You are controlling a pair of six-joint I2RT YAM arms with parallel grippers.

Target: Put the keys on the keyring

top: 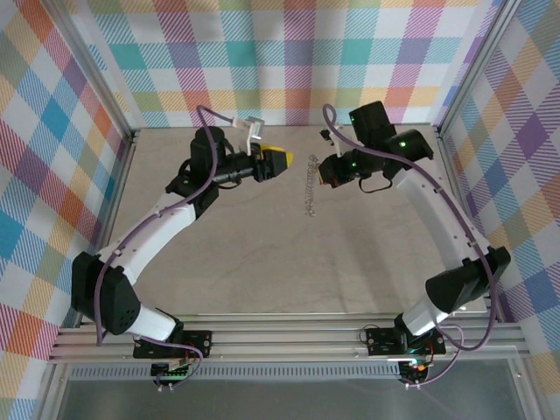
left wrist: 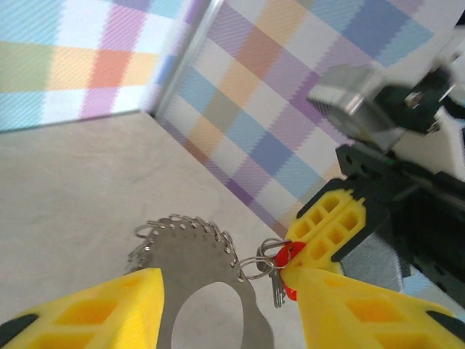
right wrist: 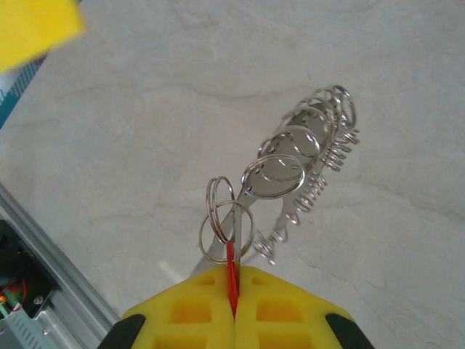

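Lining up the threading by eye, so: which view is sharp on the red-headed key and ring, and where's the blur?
Right wrist: tiny silver key with red plastic head and large grey metal keyring sharp, evenly lit. Left wrist: keyring crisp, near yellow fingers blurred. Top external: keyring too small to resolve.

The key (right wrist: pixel 232 270) was mostly buried between the pressed-together fingers of the right gripper (right wrist: pixel 235 289), with a thin red sliver of its head showing. In the left wrist view the keyring (left wrist: pixel 185 262) ran off the bottom edge. From above it was too small to make out its pieces.
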